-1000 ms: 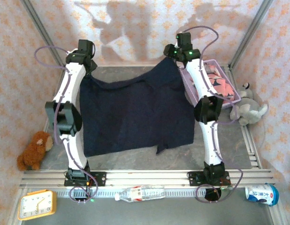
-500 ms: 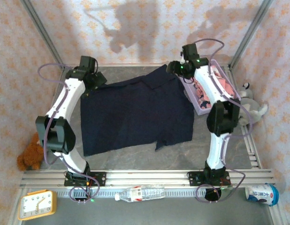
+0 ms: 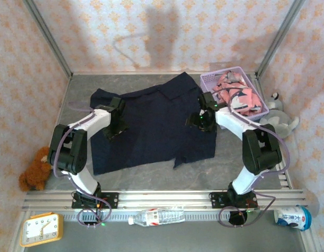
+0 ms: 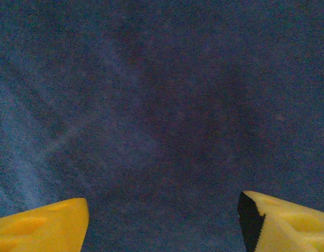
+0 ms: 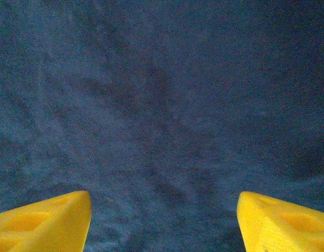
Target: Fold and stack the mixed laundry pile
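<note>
Where the arms are bolted down, a metal rail (image 3: 167, 198) closes off the near edge of the bench (image 3: 151, 181). In front of it lie an alarm clock (image 3: 41, 230), a water bottle (image 3: 157, 216) on its side and a drink carton (image 3: 293, 217).

Just past the rail a strip of bare bench runs the full width, up to the near edge of the navy cloth (image 3: 151, 126). That edge slants, its left end nearer the rail than its right, and a small flap juts out of line toward the right. A brown teddy bear (image 3: 36, 169) sits by the left wall, well apart from the cloth, so a bare lane runs along the cloth's left edge.

The cloth lies spread flat over the middle of the bench. The left pincer (image 3: 110, 132) is low over it, just inside the left edge. Its yellow fingers (image 4: 41, 226) are spread wide with nothing between them, and navy fabric lies below. The right pincer (image 3: 202, 123) is low over the cloth near its right edge, fingers (image 5: 285, 223) equally wide apart and empty. Bare bench lies to the right of that edge.

Farther back, the cloth's far edge rises to a point right of centre, and the far left corner is bare. A basket (image 3: 225, 73) stands in the far right corner, just beside the cloth, with the pink cloth (image 3: 238, 94) heaped inside. A grey plush toy (image 3: 280, 118) lies to the right of the basket.
</note>
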Motion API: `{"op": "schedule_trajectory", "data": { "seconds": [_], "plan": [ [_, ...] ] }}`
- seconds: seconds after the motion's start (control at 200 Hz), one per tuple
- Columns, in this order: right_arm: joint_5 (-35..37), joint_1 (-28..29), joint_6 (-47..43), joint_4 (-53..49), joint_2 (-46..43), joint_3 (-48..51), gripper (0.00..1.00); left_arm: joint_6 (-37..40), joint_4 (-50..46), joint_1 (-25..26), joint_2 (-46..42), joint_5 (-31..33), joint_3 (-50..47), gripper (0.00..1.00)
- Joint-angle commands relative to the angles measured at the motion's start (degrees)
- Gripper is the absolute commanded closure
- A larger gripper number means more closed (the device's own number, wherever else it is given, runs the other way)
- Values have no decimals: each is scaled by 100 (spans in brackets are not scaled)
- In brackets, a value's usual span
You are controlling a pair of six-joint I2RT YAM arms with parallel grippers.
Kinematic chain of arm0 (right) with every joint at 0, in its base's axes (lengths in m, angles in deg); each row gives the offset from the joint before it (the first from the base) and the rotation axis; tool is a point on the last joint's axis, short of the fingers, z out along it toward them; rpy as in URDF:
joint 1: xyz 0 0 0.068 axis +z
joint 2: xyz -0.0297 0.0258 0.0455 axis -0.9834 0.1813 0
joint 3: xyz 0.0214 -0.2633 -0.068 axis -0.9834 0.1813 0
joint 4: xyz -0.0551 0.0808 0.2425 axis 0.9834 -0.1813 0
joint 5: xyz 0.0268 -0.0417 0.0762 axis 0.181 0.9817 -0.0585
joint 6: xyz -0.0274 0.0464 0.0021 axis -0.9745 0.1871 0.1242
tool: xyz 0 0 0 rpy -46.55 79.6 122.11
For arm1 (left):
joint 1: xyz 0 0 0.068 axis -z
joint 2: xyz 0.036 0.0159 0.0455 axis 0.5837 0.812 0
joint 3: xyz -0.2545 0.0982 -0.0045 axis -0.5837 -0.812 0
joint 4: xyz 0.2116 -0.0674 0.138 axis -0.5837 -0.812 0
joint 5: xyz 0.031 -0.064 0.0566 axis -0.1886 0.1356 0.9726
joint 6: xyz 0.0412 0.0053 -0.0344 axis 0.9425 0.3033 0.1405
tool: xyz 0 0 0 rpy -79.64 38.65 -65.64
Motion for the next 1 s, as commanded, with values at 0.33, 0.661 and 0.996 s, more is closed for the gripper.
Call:
{"op": "schedule_trajectory", "data": {
  "seconds": [0.33, 0.661, 0.996],
  "plan": [
    [380, 51, 415, 824, 1996, -1657, 27, 344, 59, -285, 1603, 1036, 1216, 31],
    [159, 45, -184, -283, 2801, -4040, 25, 1314, -933, -749, 2294, 1088, 3263, 13],
    [201, -17, -680, -665, 749, -2182, 25, 1711, -720, -76, 463, 84, 2243, 7]
  ]
}}
